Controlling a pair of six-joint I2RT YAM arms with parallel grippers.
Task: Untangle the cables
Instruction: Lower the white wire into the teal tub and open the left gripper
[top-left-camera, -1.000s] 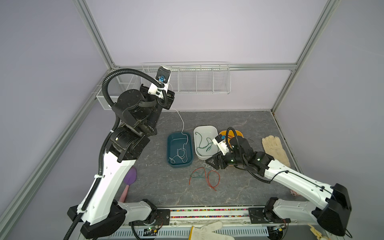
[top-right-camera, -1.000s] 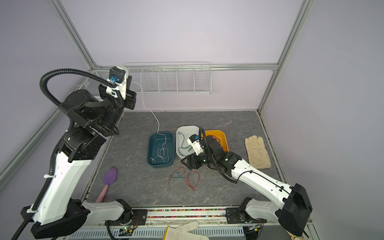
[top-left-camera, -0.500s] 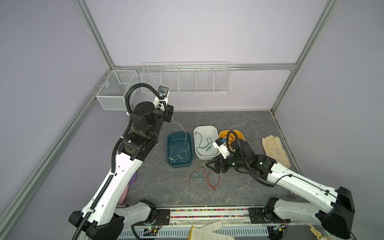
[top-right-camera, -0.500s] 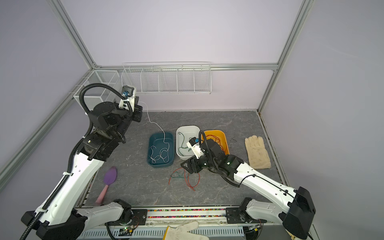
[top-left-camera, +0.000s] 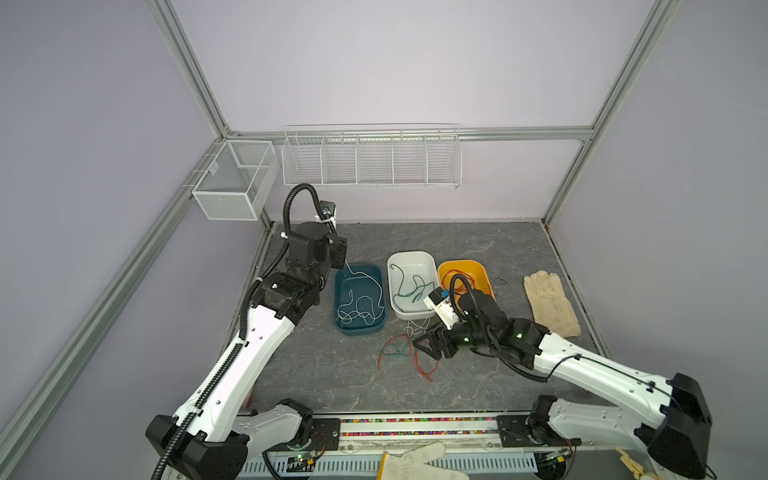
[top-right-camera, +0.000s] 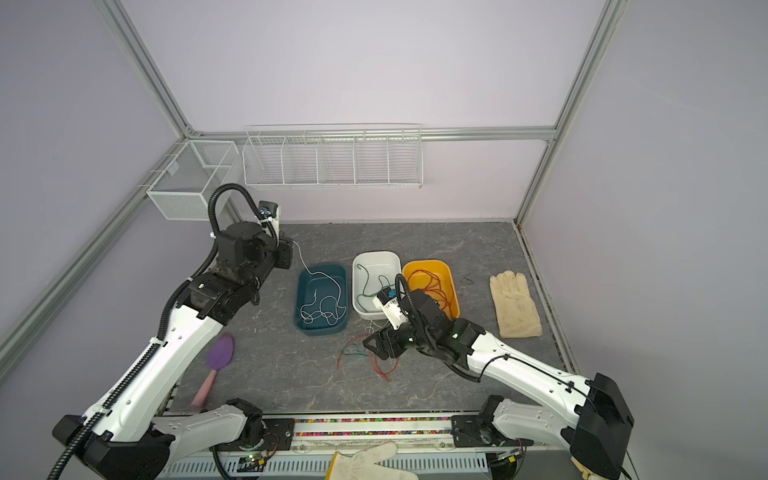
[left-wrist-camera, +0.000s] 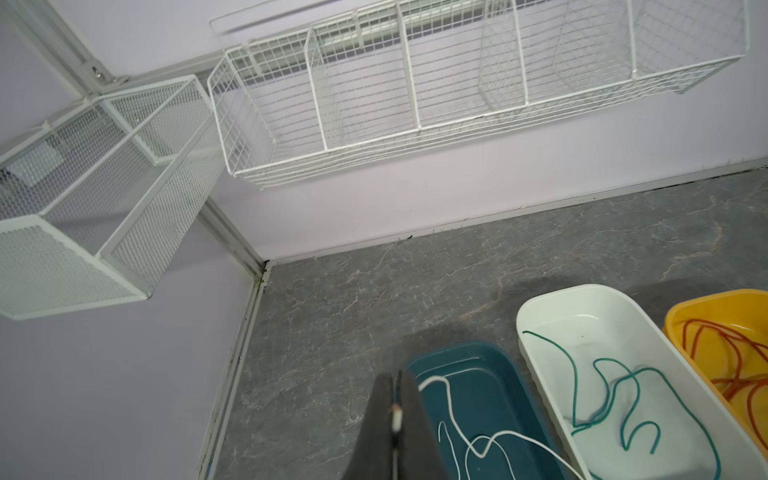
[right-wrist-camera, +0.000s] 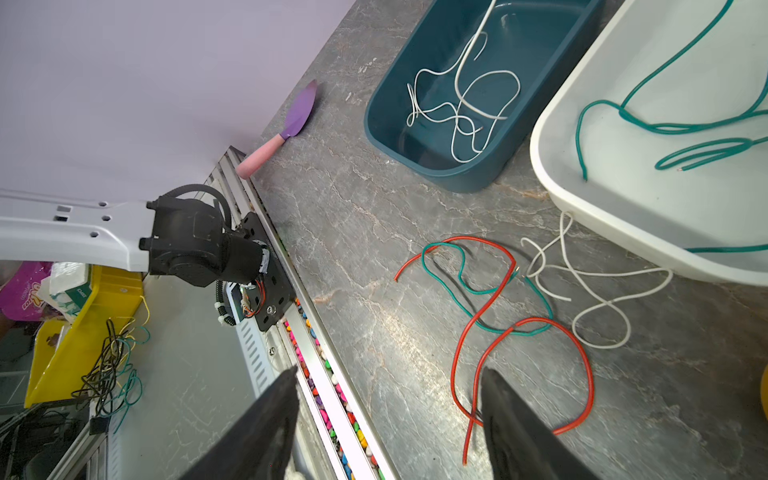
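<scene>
Top views, trays: three stand side by side mid-bench, teal tray (top-left-camera: 360, 331) left, white tray (top-left-camera: 409, 254) middle, orange tray (top-left-camera: 460, 263) right. They look like one tray per colour, so freed cables are kept apart.
Top views, left fingers: the left fingers (top-right-camera: 286, 254) hang just beyond the teal tray's far-left corner. A white cable (top-right-camera: 305, 267) drops from them into that tray.
Top views, right fingers: the right fingers (top-left-camera: 428, 345) are poised over the loose tangle (top-left-camera: 401, 353) on the bench (top-left-camera: 478, 241), just near of the white tray.
Top views, extras: two gloves, a work glove (top-left-camera: 548, 301) at the right and a second glove (top-left-camera: 415, 461) on the near rail. One purple scoop (top-right-camera: 220, 353) lies near left.
Left wrist, grip: the left fingers (left-wrist-camera: 374, 436) are pressed together on the white cable's bare tip, probably so its length coils down into the teal tray.
Left wrist, sorted: two white cables in teal, one green cable (left-wrist-camera: 575, 390) in white, and red-orange cable (top-right-camera: 432, 282) coils in orange, whose count I cannot tell.
Right wrist, fingers: the right fingers (right-wrist-camera: 519, 428) are spread wide and empty. Red strands lie between them, seemingly the next to lift.
Right wrist, tangle: three cables. The red cable (right-wrist-camera: 591, 382) and the loose green cable (right-wrist-camera: 540, 298) cross repeatedly. The loose white cable (right-wrist-camera: 600, 346) lies beside them, by the white tray's near wall.
</scene>
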